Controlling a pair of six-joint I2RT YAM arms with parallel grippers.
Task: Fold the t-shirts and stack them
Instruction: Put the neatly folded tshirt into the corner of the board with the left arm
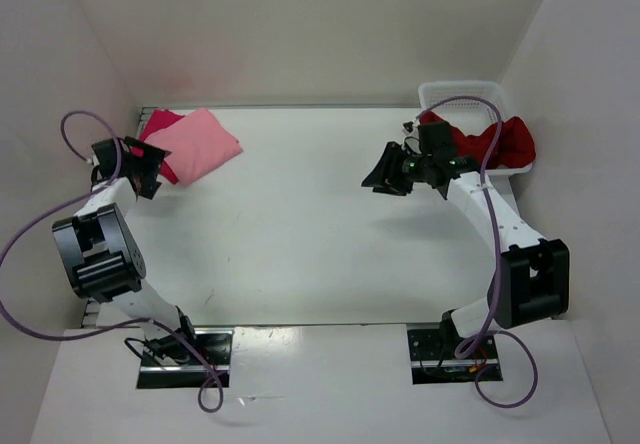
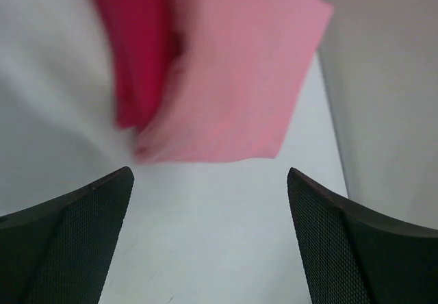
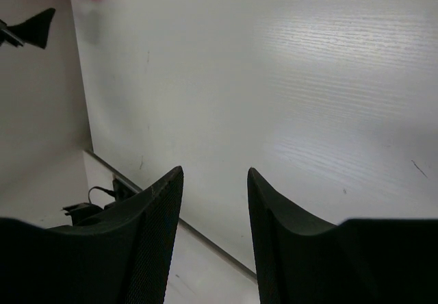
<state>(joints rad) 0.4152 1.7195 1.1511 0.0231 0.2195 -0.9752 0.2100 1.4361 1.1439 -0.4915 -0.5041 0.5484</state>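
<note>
**Two shirts stacked, the third not yet folded.** The landmark is the white plastic mesh basket (image 1: 462, 92) at the far right of the white table (image 1: 320, 244).

- **Third shirt:** The larger dark red cloth t-shirt (image 1: 497, 140) lies crumpled in that basket and spills over its near rim. Its long axis runs roughly along that rim.
- **Right arm:** The right gripper (image 1: 382, 177) hovers just beside the basket, on the table-centre side. The forearm slants up from the base and the wrist is turned so the fingers point away from the basket. The shirt therefore lies behind the jaws, and the right wrist view shows mostly bare table ahead. The jaws stand a narrow gap apart and grip nothing.
- **Stack:** Well apart from the basket, at the opposite far corner, the folded light pink cloth t-shirt (image 1: 200, 144) rests on the folded crimson-pink cloth t-shirt (image 1: 158, 124).
- **Left arm:** The left gripper (image 1: 148, 169) hangs just short of this stack's near edge, its elbow folded back toward its base. The jaws are spread wide and empty.

By this layout the right arm is much the nearer to the unfolded shirt. It would probably have to swing its wrist round toward the basket before any grasp
</note>
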